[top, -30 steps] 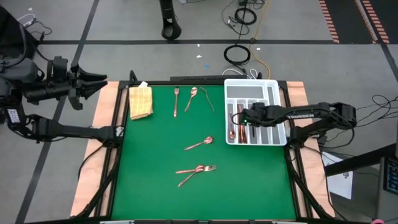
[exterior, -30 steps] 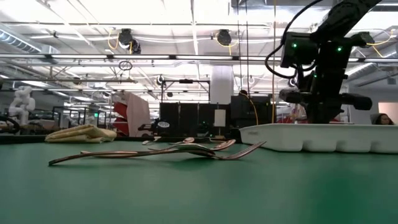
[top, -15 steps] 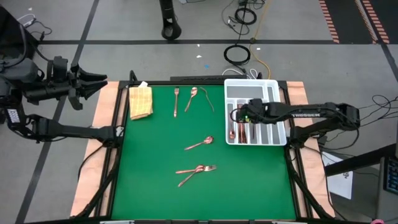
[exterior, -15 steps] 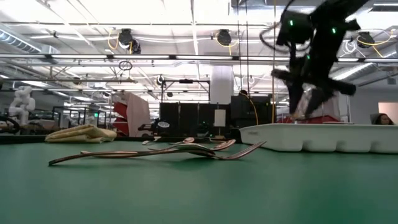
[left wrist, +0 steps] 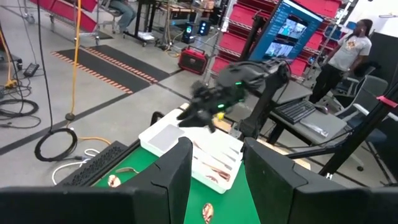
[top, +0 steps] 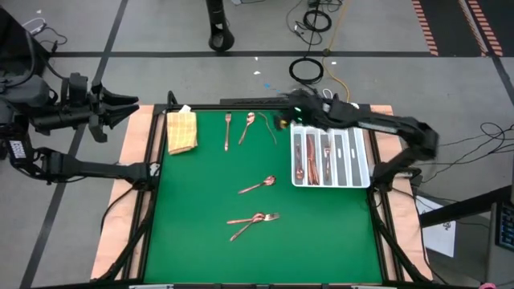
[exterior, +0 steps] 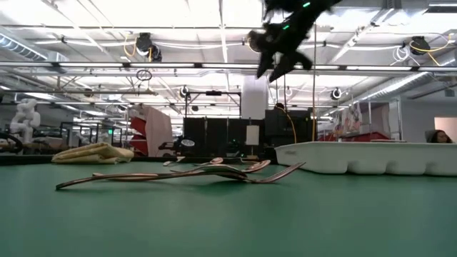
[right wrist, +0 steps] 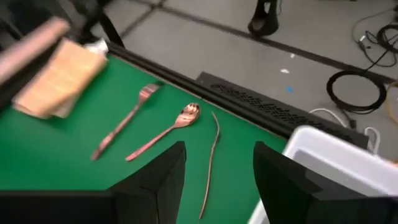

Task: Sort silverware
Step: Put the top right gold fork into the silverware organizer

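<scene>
Right end effector: fingers spread, nothing between them, raised over the tabletop's far edge beside the white tray.
Left end effector: parked off the tabletop's left side, fingers apart, empty.
Near silverware: crossed pieces, then one spoon.
Tray: several copper pieces in its compartments.
Far silverware: fork, spoon, thin piece.
</scene>
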Controlling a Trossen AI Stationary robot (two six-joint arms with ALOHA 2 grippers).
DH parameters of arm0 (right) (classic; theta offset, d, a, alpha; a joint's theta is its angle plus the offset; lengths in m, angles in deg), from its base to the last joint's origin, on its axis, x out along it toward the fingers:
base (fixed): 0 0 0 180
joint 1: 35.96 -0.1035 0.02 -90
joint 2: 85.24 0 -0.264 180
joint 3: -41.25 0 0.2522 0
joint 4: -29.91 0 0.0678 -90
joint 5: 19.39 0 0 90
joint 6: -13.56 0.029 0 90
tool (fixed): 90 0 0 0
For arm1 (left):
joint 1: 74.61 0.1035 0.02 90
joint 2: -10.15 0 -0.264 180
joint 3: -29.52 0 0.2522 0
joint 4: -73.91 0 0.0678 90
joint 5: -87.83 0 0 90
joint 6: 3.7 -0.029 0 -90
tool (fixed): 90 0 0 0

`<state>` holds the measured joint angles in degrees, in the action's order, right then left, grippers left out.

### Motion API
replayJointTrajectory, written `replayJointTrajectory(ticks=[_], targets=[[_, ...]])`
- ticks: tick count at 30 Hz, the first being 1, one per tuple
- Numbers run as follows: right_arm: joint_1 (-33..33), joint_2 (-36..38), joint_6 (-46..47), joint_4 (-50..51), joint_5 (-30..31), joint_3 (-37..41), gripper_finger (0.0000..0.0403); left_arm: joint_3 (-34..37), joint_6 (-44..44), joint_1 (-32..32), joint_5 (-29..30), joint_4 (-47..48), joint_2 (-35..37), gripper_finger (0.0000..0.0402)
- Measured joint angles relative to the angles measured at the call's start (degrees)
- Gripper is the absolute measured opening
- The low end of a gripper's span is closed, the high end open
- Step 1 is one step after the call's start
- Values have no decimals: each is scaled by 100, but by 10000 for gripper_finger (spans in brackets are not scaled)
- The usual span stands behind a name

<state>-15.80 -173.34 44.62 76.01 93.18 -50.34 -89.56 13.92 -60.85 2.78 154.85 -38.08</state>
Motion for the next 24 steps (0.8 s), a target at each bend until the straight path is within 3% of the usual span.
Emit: replayJointTrajectory(ticks=[6, 10, 17, 24], targets=[[483, -1612, -708, 741, -428, -1638, 176, 0, 3, -2, -16, 284, 0, 148], [829, -2464, -901, 1271, -1063, -2367, 176, 0, 5, -2, -20, 531, 0, 148], [1106, -3480, -970, 1809, -1958, -3029, 176, 0, 4, 0, -15, 591, 0, 148], [1101, -3949, -1076, 1980, -2276, -3151, 176, 0, 0, -1, 4, 585, -1, 148]])
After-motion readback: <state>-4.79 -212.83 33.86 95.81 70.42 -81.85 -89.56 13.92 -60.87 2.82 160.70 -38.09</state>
